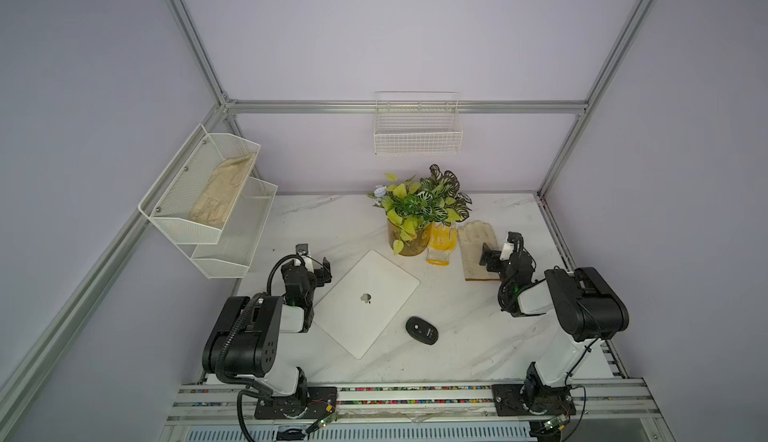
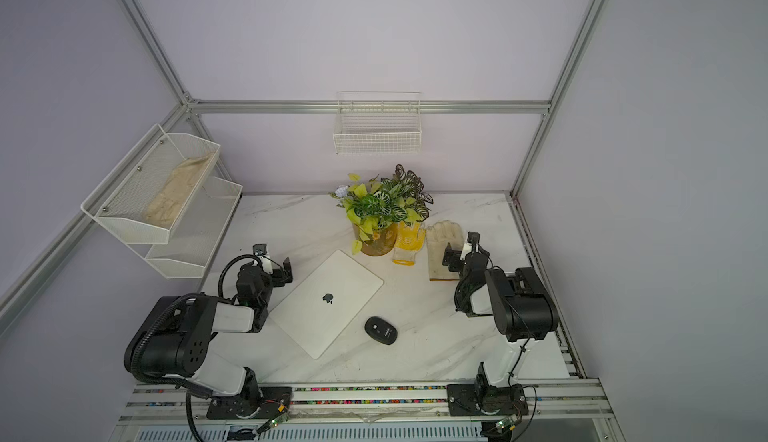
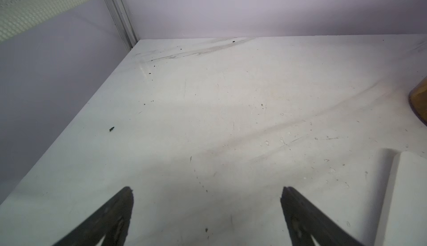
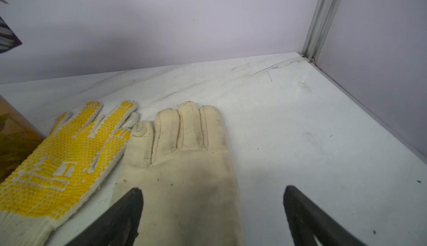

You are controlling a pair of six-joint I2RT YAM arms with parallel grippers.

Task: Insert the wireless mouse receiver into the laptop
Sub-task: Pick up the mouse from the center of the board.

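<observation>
1. The thin white-silver closed laptop point(image 1: 374, 282) lies at centre frame on the white marbled bench point(image 1: 465, 344). The tiny dark wireless mouse receiver shows in no view.
2. The left gripper point(image 1: 314, 257) and right gripper point(image 1: 500, 245) both gape wide, holding nothing.
3. Risk: the receiver may be stowed in the black oval mouse point(image 1: 422, 330), and probing for it could shove the mouse away.

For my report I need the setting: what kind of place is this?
Likely a robot test cell staged as a desk: an aluminium frame, a rail carrying two arms, and a laptop on the table.
</observation>
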